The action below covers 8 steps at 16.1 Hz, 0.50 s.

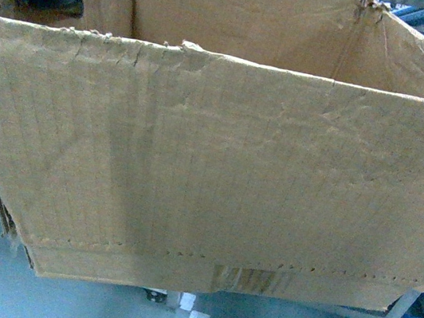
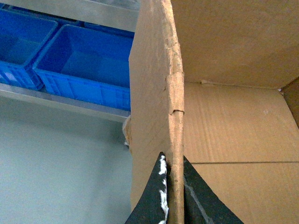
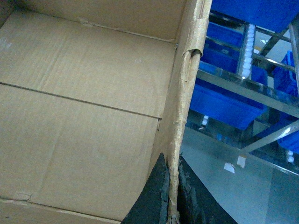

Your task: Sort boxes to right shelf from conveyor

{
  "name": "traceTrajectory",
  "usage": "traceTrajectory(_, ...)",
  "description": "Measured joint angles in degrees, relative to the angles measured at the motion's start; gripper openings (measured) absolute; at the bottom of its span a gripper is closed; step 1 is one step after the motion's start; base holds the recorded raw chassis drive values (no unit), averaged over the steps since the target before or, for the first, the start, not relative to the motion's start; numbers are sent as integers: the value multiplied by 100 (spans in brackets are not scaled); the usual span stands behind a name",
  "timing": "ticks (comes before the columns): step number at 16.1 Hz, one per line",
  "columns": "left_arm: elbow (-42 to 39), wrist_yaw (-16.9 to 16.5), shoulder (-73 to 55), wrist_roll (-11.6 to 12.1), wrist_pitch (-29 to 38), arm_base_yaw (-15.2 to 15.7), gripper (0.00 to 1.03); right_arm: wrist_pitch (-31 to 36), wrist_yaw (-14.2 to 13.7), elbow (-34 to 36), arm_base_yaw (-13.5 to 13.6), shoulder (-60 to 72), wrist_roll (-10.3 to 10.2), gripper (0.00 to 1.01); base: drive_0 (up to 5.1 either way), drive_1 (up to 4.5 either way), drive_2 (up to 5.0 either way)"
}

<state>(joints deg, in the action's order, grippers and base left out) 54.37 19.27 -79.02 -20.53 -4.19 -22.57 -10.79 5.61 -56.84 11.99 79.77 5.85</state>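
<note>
Head view: one large brown corrugated cardboard carton, open-topped and ragged-edged, held aloft filling the frame, seemingly empty and light yet floppy-walled; left wrist: left tool pinching its left wall, two blue plastic bins beyond; right wrist: right tool pinching its right wall beside a shiny steel rack.

Blue bins above grey floor
</note>
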Motion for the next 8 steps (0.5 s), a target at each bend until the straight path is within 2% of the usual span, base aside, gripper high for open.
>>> traceTrajectory(5, 0, 2, -2, 0, -7, -20, 2, -4, -4, 0, -22, 2, 2, 2, 491, -250, -250)
traceTrajectory(8, 0, 2, -2, 0, -4, -4, 2, -2, 0, 0, 0, 2, 2, 2, -189, -189, -189)
